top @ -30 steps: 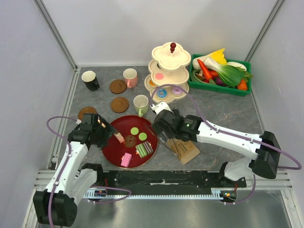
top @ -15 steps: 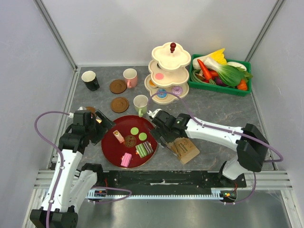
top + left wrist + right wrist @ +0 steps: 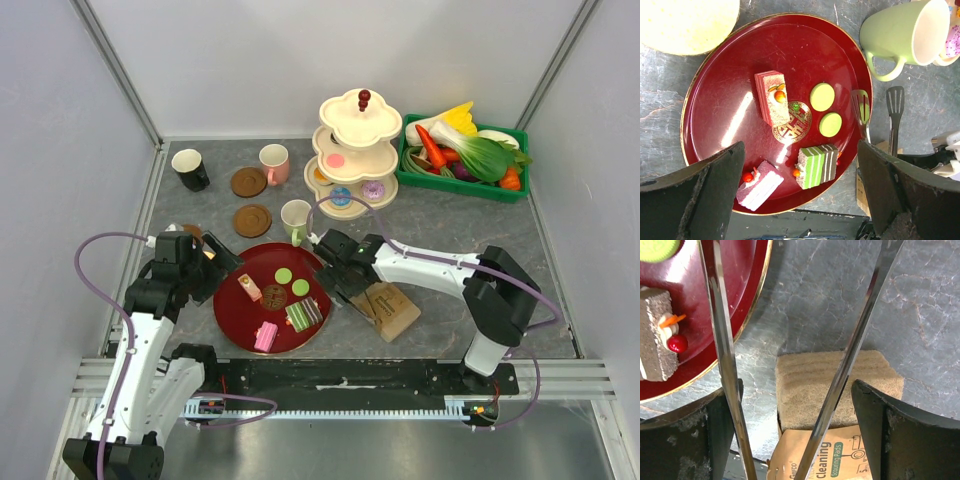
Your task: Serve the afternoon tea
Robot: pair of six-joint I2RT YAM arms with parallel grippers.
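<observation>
The red round tray [image 3: 232, 318] holds a red-topped cake slice [image 3: 249, 288], two green macarons [image 3: 284, 275], a green striped cake slice [image 3: 304, 315] and a pink cake slice [image 3: 266, 336]. In the left wrist view they show as the red slice [image 3: 772, 97], the striped slice [image 3: 817, 165] and the pink slice [image 3: 760, 182]. My left gripper [image 3: 207, 268] is open and empty at the tray's left edge [image 3: 800, 200]. My right gripper [image 3: 338, 268] is open around metal tongs [image 3: 722, 340], whose open tips [image 3: 860, 107] hover over the tray's right rim. The green mug [image 3: 297, 218] stands just behind.
A tan scouring-pad pack [image 3: 392, 312] lies under the right wrist [image 3: 805, 385]. A black mug [image 3: 190, 168], a pink mug [image 3: 274, 163] and brown coasters [image 3: 252, 220] stand at the back left. The tiered cream stand [image 3: 352, 150] holds donuts. A green vegetable crate [image 3: 462, 178] is at the back right.
My left gripper opened a little wider and rose. My right gripper came down around the tongs by the tray's right rim.
</observation>
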